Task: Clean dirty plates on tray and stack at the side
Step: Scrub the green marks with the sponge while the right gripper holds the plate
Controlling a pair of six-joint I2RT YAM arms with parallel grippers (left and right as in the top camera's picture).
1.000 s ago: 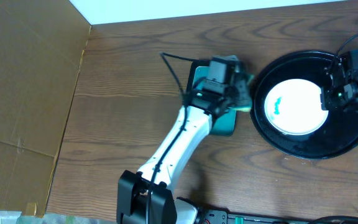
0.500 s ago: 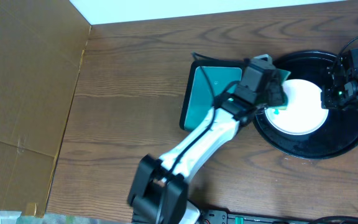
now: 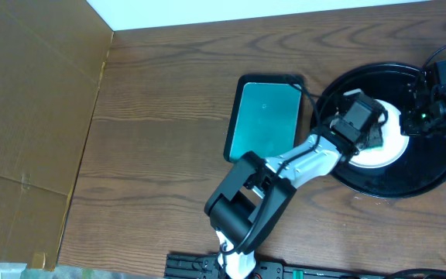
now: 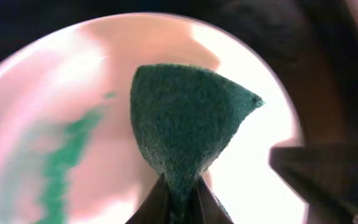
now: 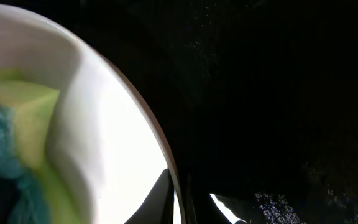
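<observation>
Arm: left arm rises from the table at its 6 o'clock edge and reaches toward 2 o'clock, ending over the tray
Left gripper: jaws closed tight on the sponge, pinching its narrow end; it hangs over the plate's middle
Sponge: dark teal scouring face fans out above the fingers; the right wrist view shows a yellow-green body; contact with the plate cannot be told
Smear: turquoise streak on the plate, at 8 o'clock of the sponge in the left wrist view
Plate: 1 white plate lying flat inside the tray, toward its 9 o'clock side
Tray: round, glossy black, raised rim, at the table's 3 o'clock end
Right gripper: at the plate's 3 o'clock rim; jaws stand narrowly on either side of that rim; whether they pinch it I cannot tell
Teal tray: small, rectangular, black-edged; just beside the black tray at its 9 o'clock
Cardboard: brown sheet covering the table's 9 o'clock end
</observation>
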